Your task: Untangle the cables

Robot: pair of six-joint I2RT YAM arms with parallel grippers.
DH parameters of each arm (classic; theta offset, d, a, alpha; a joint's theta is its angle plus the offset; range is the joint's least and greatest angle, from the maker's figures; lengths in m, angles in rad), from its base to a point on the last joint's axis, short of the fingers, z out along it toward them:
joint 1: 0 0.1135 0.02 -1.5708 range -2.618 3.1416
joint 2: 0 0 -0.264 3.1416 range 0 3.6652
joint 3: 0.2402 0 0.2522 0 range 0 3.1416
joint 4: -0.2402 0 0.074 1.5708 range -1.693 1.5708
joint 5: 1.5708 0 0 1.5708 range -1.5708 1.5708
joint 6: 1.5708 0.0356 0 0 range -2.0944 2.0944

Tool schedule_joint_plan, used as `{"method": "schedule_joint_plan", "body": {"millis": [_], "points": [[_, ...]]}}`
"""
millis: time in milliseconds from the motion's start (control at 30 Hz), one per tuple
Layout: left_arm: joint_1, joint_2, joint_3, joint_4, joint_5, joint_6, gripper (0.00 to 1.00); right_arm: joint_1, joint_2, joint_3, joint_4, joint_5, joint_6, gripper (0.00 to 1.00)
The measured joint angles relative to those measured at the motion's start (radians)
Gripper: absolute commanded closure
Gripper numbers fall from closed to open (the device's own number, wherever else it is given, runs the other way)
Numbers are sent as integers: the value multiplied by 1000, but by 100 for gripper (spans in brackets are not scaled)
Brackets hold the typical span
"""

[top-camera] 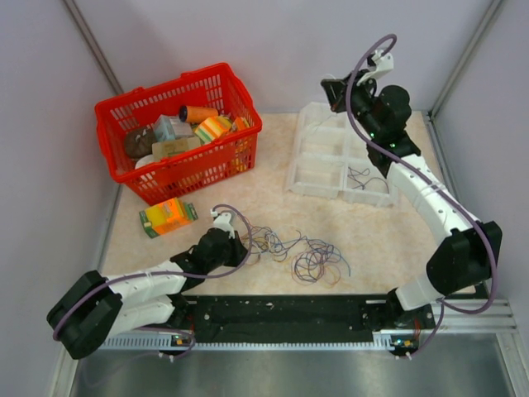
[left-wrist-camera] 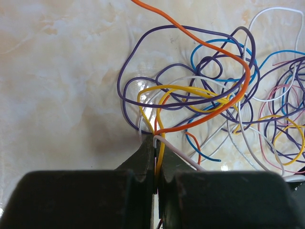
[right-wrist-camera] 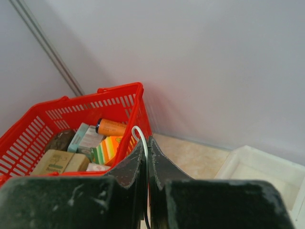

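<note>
The cables point(top-camera: 307, 258) lie in a loose tangle on the marble tabletop, in front of the arms' bases. In the left wrist view they spread as purple, blue, white and pink loops, with an orange cable point(left-wrist-camera: 205, 45) arching over them. My left gripper point(left-wrist-camera: 156, 139) rests low at the tangle's left edge. It is shut on a yellow cable point(left-wrist-camera: 190, 89) and a white one beside it. My right gripper point(right-wrist-camera: 147, 141) is raised at the back, above the white tray point(top-camera: 318, 157). It is shut on a thin white cable point(right-wrist-camera: 139, 134) that loops out of its tips.
A red basket point(top-camera: 178, 132) full of boxes stands at the back left. An orange and green box point(top-camera: 168, 217) lies in front of it. A few dark wires point(top-camera: 362, 176) rest in one tray compartment. Grey walls close in on both sides and the back.
</note>
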Motion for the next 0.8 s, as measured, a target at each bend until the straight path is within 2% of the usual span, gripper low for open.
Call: {"method": "schedule_joint_plan", "body": {"millis": [100,333,500,767,800], "points": [[0,-13,-3,0,0,0,100,2,-47,-103,11,26,12,100],[0,-13,-3,-1,6,6,100,2,-45,-249,-12,43,19,100],[0,-48,3,-42,19,15,100,16,17,-277,-85,63,16,100],[0,-231,135,-143,96,42,100,61,186,-191,-402,166,-11,100],[0,-248,159,-153,104,47,100,61,200,-187,-443,179,-21,96]]}}
